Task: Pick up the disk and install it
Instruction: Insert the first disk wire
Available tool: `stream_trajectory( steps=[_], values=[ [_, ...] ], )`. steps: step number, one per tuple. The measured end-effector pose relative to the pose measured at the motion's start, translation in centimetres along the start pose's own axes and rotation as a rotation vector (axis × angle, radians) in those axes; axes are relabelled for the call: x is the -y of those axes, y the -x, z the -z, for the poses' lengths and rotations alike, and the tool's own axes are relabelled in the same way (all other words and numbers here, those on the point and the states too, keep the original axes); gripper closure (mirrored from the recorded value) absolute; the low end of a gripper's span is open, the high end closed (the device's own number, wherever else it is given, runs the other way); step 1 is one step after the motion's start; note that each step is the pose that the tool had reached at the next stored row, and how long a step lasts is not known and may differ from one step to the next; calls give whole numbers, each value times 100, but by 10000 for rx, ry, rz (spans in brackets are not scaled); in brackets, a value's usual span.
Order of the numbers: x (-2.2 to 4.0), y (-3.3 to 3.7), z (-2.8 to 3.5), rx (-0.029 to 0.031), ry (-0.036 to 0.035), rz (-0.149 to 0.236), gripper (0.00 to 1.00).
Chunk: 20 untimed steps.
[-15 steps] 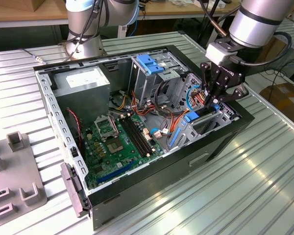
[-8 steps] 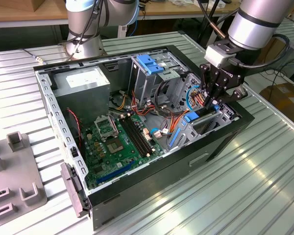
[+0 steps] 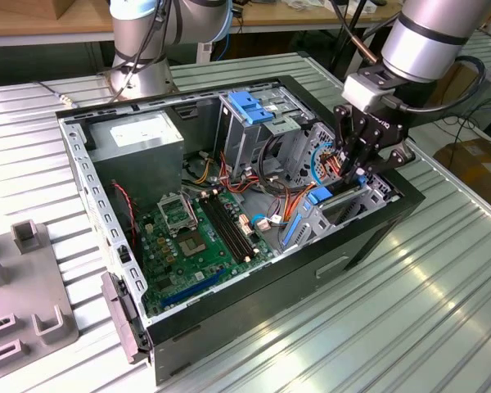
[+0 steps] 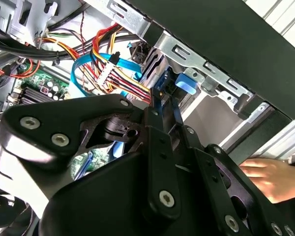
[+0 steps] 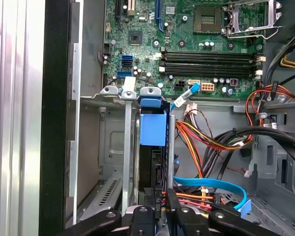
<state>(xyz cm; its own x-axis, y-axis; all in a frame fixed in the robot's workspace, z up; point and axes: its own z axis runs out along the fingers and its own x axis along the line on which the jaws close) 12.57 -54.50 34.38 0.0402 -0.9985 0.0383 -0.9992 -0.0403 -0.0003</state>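
Just at the part-open jaws of the gripper (image 5: 160, 209) sits the disk (image 5: 156, 172) — not held, with one blue rail on top. It is partly down in its slot in the open computer case (image 3: 376, 225), so this looks like the install step. Pushing it in straight would need care. One hand (image 4: 265, 177) rests outside the case — one gripper, one disk.

You look across a ribbed silvery metal counter (image 3: 409, 303) catching bright glare; behind it runs a long wooden bench (image 3: 49, 20), and brown cardboard boxes (image 3: 483, 168) sit at the exterior view's right.
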Motion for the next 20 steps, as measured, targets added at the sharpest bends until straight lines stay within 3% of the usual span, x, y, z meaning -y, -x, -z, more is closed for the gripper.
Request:
stream_trajectory(
  steps=[7, 12, 14, 20],
  values=[
    [0, -5, 126, -1, -24, -1, 76],
    [0, -5, 130, -1, -25, -1, 77],
    [0, -5, 131, -2, -25, -1, 90],
    [0, -5, 132, -2, -25, -1, 90]
  ],
)
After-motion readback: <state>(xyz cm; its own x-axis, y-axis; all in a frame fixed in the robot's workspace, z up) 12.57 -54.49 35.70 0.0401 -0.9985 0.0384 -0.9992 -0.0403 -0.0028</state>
